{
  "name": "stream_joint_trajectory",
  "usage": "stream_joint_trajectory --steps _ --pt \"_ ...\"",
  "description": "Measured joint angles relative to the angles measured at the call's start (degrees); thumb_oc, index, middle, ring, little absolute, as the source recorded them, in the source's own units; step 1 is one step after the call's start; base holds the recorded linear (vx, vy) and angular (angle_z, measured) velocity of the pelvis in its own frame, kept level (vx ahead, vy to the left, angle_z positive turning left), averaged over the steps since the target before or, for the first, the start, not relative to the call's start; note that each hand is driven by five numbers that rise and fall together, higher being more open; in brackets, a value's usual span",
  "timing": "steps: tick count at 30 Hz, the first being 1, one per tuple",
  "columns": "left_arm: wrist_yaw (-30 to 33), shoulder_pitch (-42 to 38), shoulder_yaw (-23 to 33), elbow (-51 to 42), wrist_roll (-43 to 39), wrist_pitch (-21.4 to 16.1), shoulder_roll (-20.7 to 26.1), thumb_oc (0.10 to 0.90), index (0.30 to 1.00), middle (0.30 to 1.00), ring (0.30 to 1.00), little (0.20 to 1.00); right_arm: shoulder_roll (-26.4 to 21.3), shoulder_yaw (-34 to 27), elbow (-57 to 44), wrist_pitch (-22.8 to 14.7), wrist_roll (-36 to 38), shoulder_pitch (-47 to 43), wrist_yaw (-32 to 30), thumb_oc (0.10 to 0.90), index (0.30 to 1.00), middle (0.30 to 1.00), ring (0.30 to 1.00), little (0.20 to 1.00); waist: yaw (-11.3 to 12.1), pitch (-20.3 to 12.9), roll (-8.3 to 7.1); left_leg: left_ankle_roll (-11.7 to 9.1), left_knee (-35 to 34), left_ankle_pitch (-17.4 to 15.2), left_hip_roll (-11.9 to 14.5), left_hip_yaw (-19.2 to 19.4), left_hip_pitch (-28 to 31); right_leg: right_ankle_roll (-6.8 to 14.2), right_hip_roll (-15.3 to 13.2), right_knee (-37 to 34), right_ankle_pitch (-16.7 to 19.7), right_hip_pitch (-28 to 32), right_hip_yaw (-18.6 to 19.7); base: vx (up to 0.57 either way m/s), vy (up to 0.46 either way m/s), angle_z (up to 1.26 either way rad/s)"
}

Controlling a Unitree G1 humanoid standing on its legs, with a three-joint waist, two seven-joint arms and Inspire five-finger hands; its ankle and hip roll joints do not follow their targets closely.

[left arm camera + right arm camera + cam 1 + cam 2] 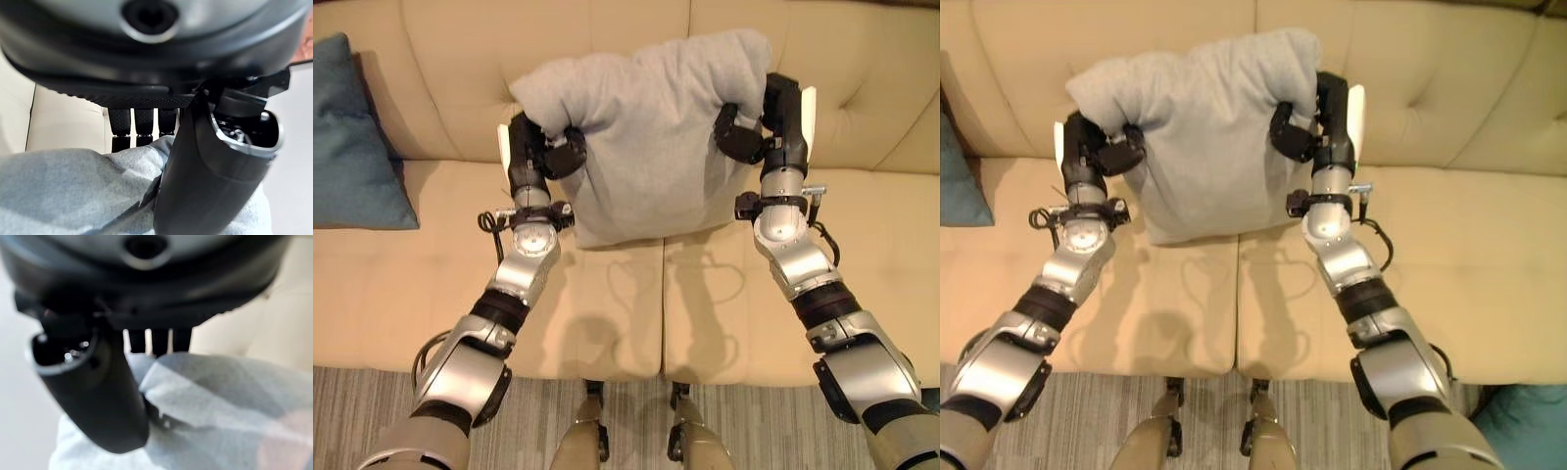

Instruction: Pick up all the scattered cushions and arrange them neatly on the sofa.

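A light grey cushion [651,142] hangs upright over the middle of the beige sofa [862,255], in front of the backrest, its lower edge just above the seat. My left hand [540,149] pinches its upper left corner, thumb [205,186] pressed into the grey fabric [73,191] and fingers [139,128] behind it. At the upper right corner my right hand [766,125] is shut the same way, with its thumb [98,396] on the cloth [210,401]. A dark blue cushion [352,147] leans against the backrest at the sofa's left end.
Bare seat stretches to the right of the grey cushion. A striped grey rug [626,421] runs along the sofa's front edge. A teal cushion [1528,431] lies on the floor at the lower right.
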Motion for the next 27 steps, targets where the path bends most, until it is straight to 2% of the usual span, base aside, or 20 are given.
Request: stream_joint_trajectory --steps 4,6,7,8,9,10,14,16,17,18,19,20,21,22,23,24,25,26,27 --pt "-0.21 -1.79 -0.82 4.11 -0.37 -1.69 0.12 0.4 0.3 0.3 0.3 0.3 -0.43 2.03 1.71 -0.23 -0.01 -1.11 -0.22 0.4 0.3 0.3 0.3 0.3 -0.98 0.12 0.26 -0.03 0.18 0.01 -0.01 0.03 -1.9 -0.01 -0.03 0.0 0.01 -1.99 0.06 -0.01 -0.003 -0.01" --pt "-1.3 -6.16 -1.24 5.93 -1.46 -1.86 1.09 0.4 0.3 0.3 0.3 0.3 -0.96 1.8 2.36 -0.34 -0.03 -3.51 -0.6 0.4 0.3 0.3 0.3 0.3 -1.77 0.3 0.21 -0.23 4.02 -0.19 -0.34 -0.02 -6.75 -0.61 -0.58 0.03 0.55 -4.56 0.03 -0.02 0.027 0.2" --pt "-1.73 -7.0 -1.28 5.92 -1.47 -1.88 1.47 0.405 0.307 0.307 0.307 0.307 -0.99 1.83 3.18 -0.61 -0.05 -4.66 -1.09 0.535 0.502 0.502 0.502 0.502 -2.68 0.39 0.05 -1.36 9.94 -1.88 -0.93 -0.14 -11.29 -0.85 -1.7 0.08 0.97 -5.08 0.01 0.0 0.022 0.37" --pt "-1.89 -7.52 -1.91 5.66 -1.57 -2.12 1.69 0.593 0.589 0.589 0.589 0.589 -1.56 1.76 4.42 -0.88 -0.25 -5.99 -1.34 0.733 0.799 0.799 0.799 0.799 -2.97 0.32 0.02 -0.54 9.72 -1.95 -1.79 -0.41 -13.28 -0.73 -2.45 0.09 1.05 -6.05 0.34 0.01 0.014 0.09" --pt "-1.94 -7.55 -2.42 5.48 -2.01 -2.64 1.81 0.761 0.841 0.841 0.841 0.841 -2.62 2.06 4.48 -0.92 -0.45 -6.67 -1.06 0.8 0.9 0.9 0.9 0.9 -1.84 0.19 1.11 -0.19 0.4 3.05 -1.07 -0.59 -10.94 -0.52 -1.4 0.09 1.15 -6.37 0.32 0.01 0.022 -0.4" --pt "-2.33 -7.75 -2.3 5.05 -2.99 -2.99 2.33 0.8 0.9 0.9 0.9 0.9 -3.53 2.28 4.37 -1.47 -0.96 -7.22 -1.08 0.8 0.9 0.9 0.9 0.9 -1.08 0.2 2.46 0.7 -0.21 4.65 0.36 -0.45 -10.41 0.38 -0.14 0.06 0.48 -6.7 0.62 0.01 0.012 -0.52" --pt "-3.08 -7.68 -2.17 4.54 -4.17 -3.69 2.84 0.8 0.9 0.9 0.9 0.9 -4.94 2.2 4.46 -2.04 -1.39 -6.88 -0.97 0.8 0.9 0.9 0.9 0.9 -2.12 0.28 2.4 0.83 -0.2 4.8 -0.64 -0.47 -10.9 1.05 -1.32 1.87 0.67 -8.33 0.32 0.01 -0.006 -0.08" --pt "-4.04 -7.53 -2.16 4.76 -4.17 -3.66 3.89 0.8 0.9 0.9 0.9 0.9 -4.92 2.19 4.52 -2.04 -1.51 -6.83 0.08 0.8 0.9 0.9 0.9 0.9 -2.08 0.42 2.58 1.16 -0.19 5.03 -0.16 -0.71 -10.3 3.05 -1.38 6.68 -1.12 -10.75 0.31 0.01 -0.013 -0.16" --pt "-4.22 -7.38 -2.43 4.96 -4.16 -3.61 4.48 0.8 0.9 0.9 0.9 0.9 -4.96 2.1 4.55 -2.07 -1.61 -6.59 0.21 0.8 0.9 0.9 0.9 0.9 -2.25 0.49 2.62 1.2 -0.17 5.05 -0.29 -1.76 -9.57 5.13 -1.61 5.22 -3.03 -10.7 0.07 0.01 -0.006 0.07" --pt "-5.04 -7.21 -2.48 4.98 -4.1 -3.61 4.72 0.8 0.9 0.9 0.9 0.9 -5.29 1.64 4.44 -2.31 -1.68 -6.43 0.46 0.8 0.9 0.9 0.9 0.9 -2.76 0.45 2.51 1.19 -0.18 5.04 -1.3 -1.68 -9.21 4.78 -1.98 -0.06 1.04 -8.44 0.0 0.02 -0.027 0.27" --pt "-5.9 -6.77 -2.18 4.51 -3.98 -3.63 5.0 0.8 0.9 0.9 0.9 0.9 -6.28 1.44 4.26 -2.54 -1.7 -6.34 0.69 0.8 0.9 0.9 0.9 0.9 -2.76 0.44 2.44 1.14 -0.18 4.99 -1.92 -1.64 -9.1 3.67 -2.49 -0.49 2.39 -7.59 0.22 0.02 -0.029 0.22" --pt "-6.54 -6.04 -1.32 3.86 -3.83 -3.64 5.52 0.8 0.9 0.9 0.9 0.9 -6.82 1.3 4.25 -2.56 -1.72 -6.31 0.88 0.8 0.9 0.9 0.9 0.9 -1.88 0.49 2.39 1.0 0.26 4.86 -1.72 -1.5 -9.27 3.26 -2.23 -0.11 2.72 -7.75 0.22 0.02 -0.031 0.16" --pt "-8.33 -4.15 0.06 2.0 -2.63 -3.8 8.1 0.8 0.9 0.9 0.9 0.9 -7.67 1.19 4.18 -3.35 -1.75 -5.55 1.44 0.8 0.9 0.9 0.9 0.9 -2.38 1.25 1.2 -1.79 8.14 1.14 -1.91 -1.41 -14.7 2.71 -3.18 -0.06 3.18 -7.67 0.18 0.01 -0.01 0.08" --pt "-8.77 -2.89 0.42 1.37 -2.37 -4.42 9.46 0.8 0.9 0.9 0.9 0.9 -8.43 0.85 3.97 -3.5 -1.72 -4.54 1.57 0.8 0.9 0.9 0.9 0.9 -2.48 1.4 0.78 -1.85 5.39 0.73 -2.23 -1.69 -14.56 2.67 -3.15 -0.06 3.22 -7.67 0.16 0.02 -0.011 -0.05" --pt "-8.76 -1.56 1.09 1.27 -2.4 -4.43 10.05 0.8 0.9 0.9 0.9 0.9 -8.78 0.04 3.96 -3.5 -1.58 -3.74 2.05 0.8 0.9 0.9 0.9 0.9 -1.73 1.25 1.03 -1.53 0.78 4.84 -1.43 -1.77 -11.86 2.69 -2.07 -0.09 3.17 -7.52 0.51 0.02 -0.016 -0.43" --pt "-8.9 -0.76 2.36 1.63 -2.44 -4.45 11.14 0.8 0.9 0.9 0.9 0.9 -9.29 -1.49 3.78 -3.82 -1.49 -3.32 2.52 0.8 0.9 0.9 0.9 0.9 -0.93 1.21 1.94 -0.72 -0.28 6.22 0.33 -1.69 -10.34 2.75 -0.48 -0.09 3.05 -7.28 0.3 0.04 -0.037 -0.38" --pt "-9.66 0.07 4.07 1.92 -2.42 -4.61 11.71 0.8 0.9 0.9 0.9 0.9 -9.59 -4.05 3.73 -4.61 -1.49 -1.98 2.79 0.8 0.9 0.9 0.9 0.9 -1.91 1.28 1.83 -0.75 -0.27 6.28 -0.12 -2.13 -10.28 2.76 -0.92 -0.1 3.05 -6.83 -0.07 0.04 -0.05 -0.1" --pt "-11.19 3.62 8.51 1.82 -2.53 -5.12 11.17 0.8 0.9 0.9 0.9 0.9 -9.55 -8.92 2.79 -4.94 -0.96 1.88 3.39 0.8 0.9 0.9 0.9 0.9 -2.71 1.28 1.83 -0.75 -0.26 6.28 -0.52 -2.35 -9.24 2.76 -1.35 -0.03 3.05 -5.68 -0.77 0.03 -0.043 0.21" --pt "-11.12 5.08 9.56 2.26 -3.28 -5.06 11.09 0.8 0.9 0.9 0.9 0.9 -9.56 -10.68 2.75 -4.92 -0.4 3.44 3.34 0.8 0.9 0.9 0.9 0.9 -2.57 1.28 1.83 -0.75 -0.26 6.29 -0.66 -2.55 -8.72 2.87 -1.48 0.08 2.96 -5.09 -1.35 0.03 -0.05 0.17"
